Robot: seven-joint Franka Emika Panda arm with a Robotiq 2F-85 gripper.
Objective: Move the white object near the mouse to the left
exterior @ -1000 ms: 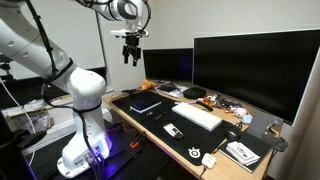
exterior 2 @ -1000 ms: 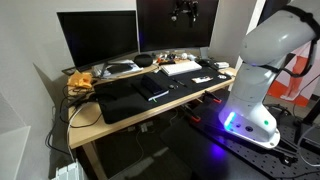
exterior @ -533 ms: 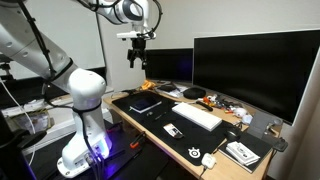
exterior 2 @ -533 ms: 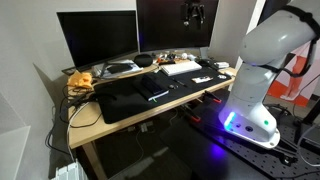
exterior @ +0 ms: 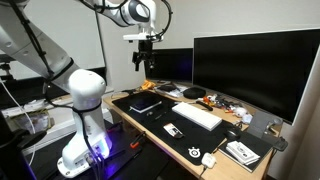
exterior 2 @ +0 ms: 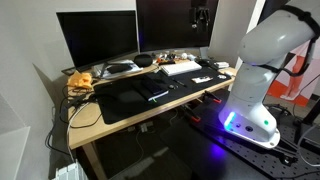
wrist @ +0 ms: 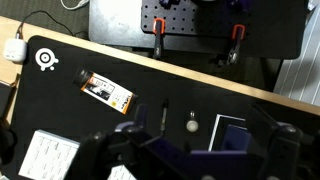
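Observation:
The white object [exterior: 172,130] is a small tube with a black cap on the black desk mat. In the wrist view [wrist: 107,92] it shows white with orange and dark print. The other object [exterior: 208,159] is small, rounded and white, near the mat's end at the front desk edge. It shows at the wrist view's left edge [wrist: 12,50]. My gripper [exterior: 147,62] hangs high above the desk's far end, in front of the monitor, far from both. It also shows in an exterior view [exterior 2: 200,15]. In the wrist view my gripper [wrist: 200,162] is blurred, its fingers spread, with nothing between them.
A long white keyboard [exterior: 197,116] lies on the mat beside the tube. A dark notebook [exterior: 145,103], a pen [wrist: 163,115] and a small ball [wrist: 192,122] lie under the gripper. Two large monitors [exterior: 245,68] stand behind. A white booklet [exterior: 242,152] lies beyond the small rounded white object.
My gripper has moved sideways over the desk toward the monitors, staying high. Nothing on the desk has moved.

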